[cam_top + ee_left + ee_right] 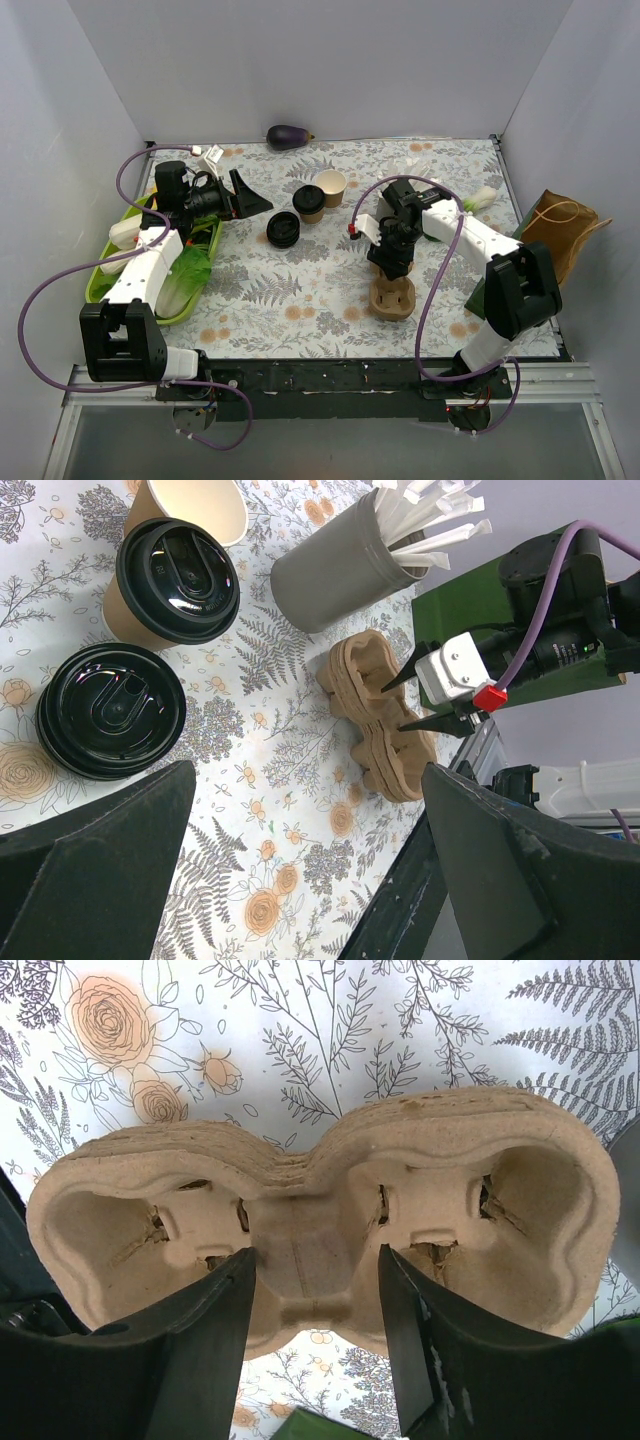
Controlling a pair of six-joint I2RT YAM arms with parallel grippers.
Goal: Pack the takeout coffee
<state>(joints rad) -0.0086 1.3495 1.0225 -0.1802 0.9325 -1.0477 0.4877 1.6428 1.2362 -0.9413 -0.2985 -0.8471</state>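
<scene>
Watching from the side of the bench [300,300], I see the takeout coffee [309,201] standing upright near the middle with its black lid on. It is just beside the open cup [332,185] and close to the stack of loose lids [283,230]. The left pincer [245,197] is spread wide and holds nothing; it points at that cluster from the left but is apart from it. The right pincer [315,1260] hangs over the pulp carrier [320,1210], half open, with one finger on either side of the centre ridge between the two wells.

To my eye the main trouble is the carrier. Its edge shows several layers, so it looks like a nested pile, and a pinch on the ridge could lift more than one or drag the whole lot across the cloth. On the other side, three round, similar things sit close together. A slightly off approach could land on the lidless cup or the lids instead of the coffee. A hard squeeze on a paper wall might pop the lid.

I cannot tell whether the cup is full. From above, the right arm partly covers the grey holder of straws [330,570], which shows clearly only from the left wrist. Nor can I say whether the right fingers already touch the ridge.
</scene>
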